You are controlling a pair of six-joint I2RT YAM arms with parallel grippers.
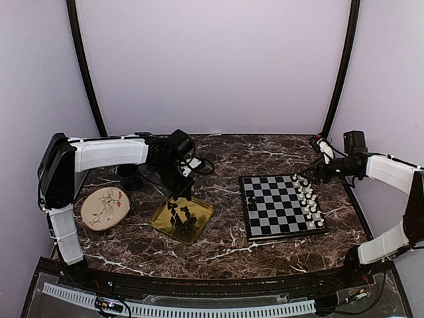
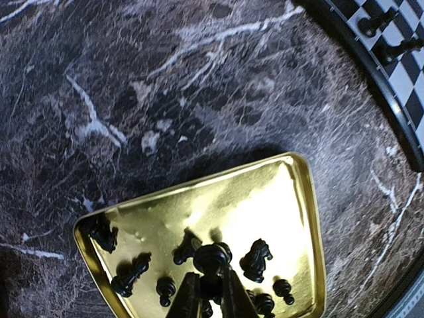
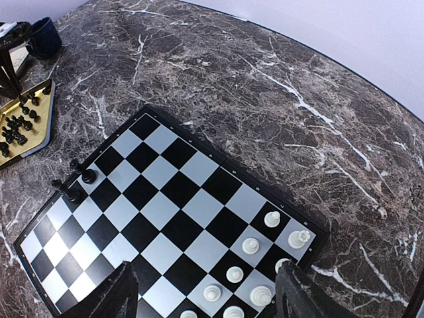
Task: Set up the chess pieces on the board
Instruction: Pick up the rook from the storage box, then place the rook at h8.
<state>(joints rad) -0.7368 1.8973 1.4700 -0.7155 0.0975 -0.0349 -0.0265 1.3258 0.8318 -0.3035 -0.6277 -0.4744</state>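
The board (image 1: 275, 213) lies right of centre. Several white chess pieces (image 1: 309, 199) stand along its right side, and two black pieces (image 1: 252, 201) stand at its left edge. My left gripper (image 1: 183, 192) is over the gold tray (image 1: 203, 211). In the left wrist view it (image 2: 212, 291) is shut on a black piece (image 2: 213, 257) just above the tray (image 2: 308, 218), with several black pieces (image 2: 257, 258) lying around it. My right gripper (image 1: 311, 175) hovers above the board's far right corner. In the right wrist view it (image 3: 205, 298) is open and empty over the board (image 3: 179, 192), above the white pieces (image 3: 250, 246).
A round floral plate (image 1: 105, 207) lies left of the tray. A dark cup (image 3: 44, 36) stands behind the tray near the left arm. Cables lie at the back by the left wrist. The two black pieces on the board (image 3: 79, 184) stand at its far side from the white ones.
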